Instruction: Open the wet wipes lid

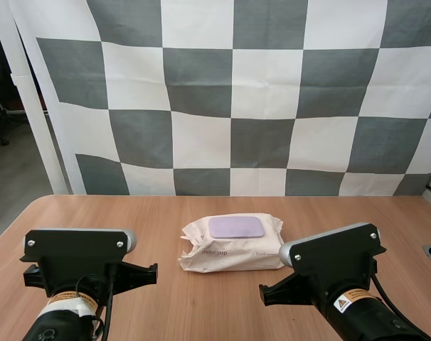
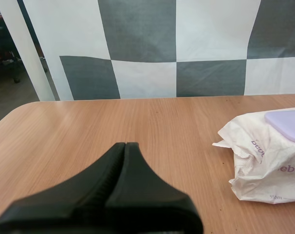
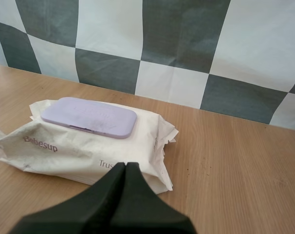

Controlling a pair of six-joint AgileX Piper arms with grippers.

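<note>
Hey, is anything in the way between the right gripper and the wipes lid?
Nothing visible does. The right gripper, shut, points at the pack from close by, and the lid lies closed on top with nothing over it.

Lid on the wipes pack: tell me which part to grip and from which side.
Probably the near long edge of the lid, at its small lip. The lid lies flat and shut on the pack, so only that edge offers a catch. Come from the near side, low, with the right gripper, which faces it.
</note>
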